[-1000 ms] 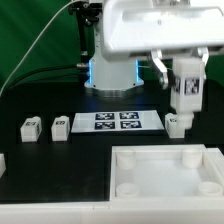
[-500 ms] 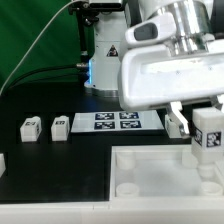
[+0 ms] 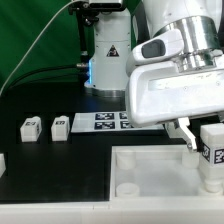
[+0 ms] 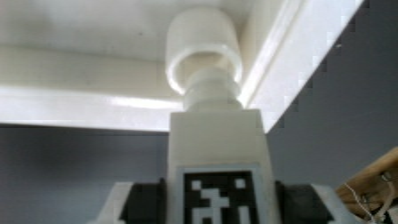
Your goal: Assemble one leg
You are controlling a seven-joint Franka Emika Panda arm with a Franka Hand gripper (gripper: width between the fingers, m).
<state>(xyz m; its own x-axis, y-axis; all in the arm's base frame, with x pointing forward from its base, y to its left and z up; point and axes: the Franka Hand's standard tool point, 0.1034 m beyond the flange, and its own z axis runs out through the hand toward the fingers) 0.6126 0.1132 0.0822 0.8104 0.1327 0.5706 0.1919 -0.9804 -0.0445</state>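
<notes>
Nearest the camera, along the bottom of the exterior view, lies the large white square plastic tray piece with raised round sockets at its corners, resting on the black counter. Just above it, at the lower right edge of the frame, the end effector is clamped on the leg, a small white stubby plastic post with a black-and-white tag. It holds the leg upright over the tray's right-hand side. In the wrist view the fingers sit against both sides of the tagged end, and the leg's free tip lines up with a round socket. I cannot tell whether the two are touching.

Farther back, at mid-left of the frame, two spare posts of the same white plastic stand apart on the counter. The flat white marker board lies to the right of them.

The step in hand looks like insertion. The next move likely calls for keeping the leg vertical, centring it on the socket, then pressing or twisting it home without tilting.
</notes>
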